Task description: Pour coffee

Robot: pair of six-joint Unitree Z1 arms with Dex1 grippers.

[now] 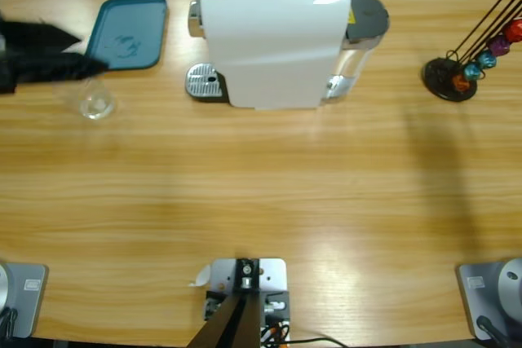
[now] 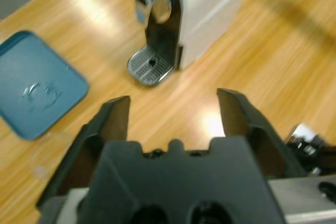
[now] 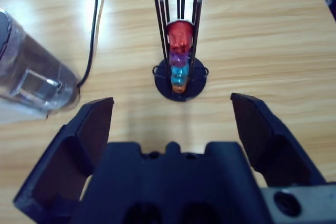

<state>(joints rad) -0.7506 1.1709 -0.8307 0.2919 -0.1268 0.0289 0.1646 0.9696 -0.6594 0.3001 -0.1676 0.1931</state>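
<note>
So the clear glass [image 1: 95, 103] sits upright on the table [image 1: 261, 193], just in front of the teal tray [image 1: 129, 32] and well left of the coffee machine [image 1: 273, 34]; can't tell if there's coffee in it. The left gripper [image 2: 173, 109], jaws wide open and empty, hovers right by it, glass off its lower-left. The right gripper [image 3: 172, 113], also open, faces the capsule rack [image 3: 179, 61].

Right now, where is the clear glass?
In the high view the clear glass stands on the table's left side, just below the teal tray and left of the coffee machine's drip grate.
</note>
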